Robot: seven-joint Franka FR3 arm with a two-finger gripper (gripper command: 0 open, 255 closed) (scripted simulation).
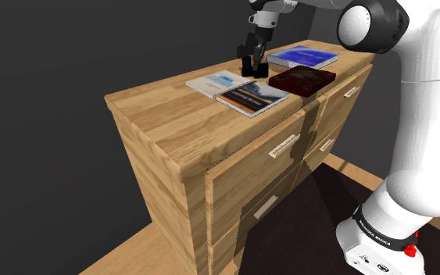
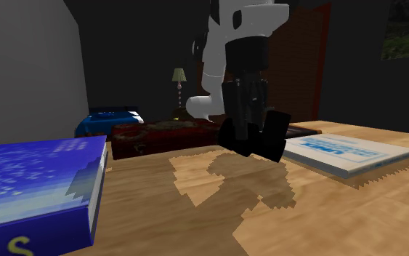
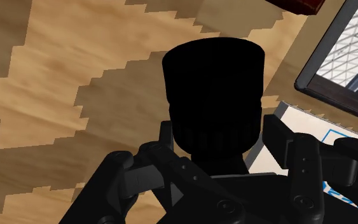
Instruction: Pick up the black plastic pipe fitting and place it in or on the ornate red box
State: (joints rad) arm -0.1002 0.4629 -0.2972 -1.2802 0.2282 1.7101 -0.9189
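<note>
Holding the black pipe fitting (image 3: pixel 212 89) tight, my gripper (image 2: pixel 246 127) hung just above the dresser (image 1: pixel 171 133) top near its back edge, beside the red box (image 1: pixel 302 79). Hanging so low, I feared it could bump the box's side and slip.

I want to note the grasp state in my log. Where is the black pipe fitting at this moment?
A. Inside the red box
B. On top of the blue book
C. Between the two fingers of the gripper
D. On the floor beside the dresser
C: in the wrist view the black pipe fitting sits between the two fingers of the gripper, which clasp its sides, and the red box lies apart from it.
</note>
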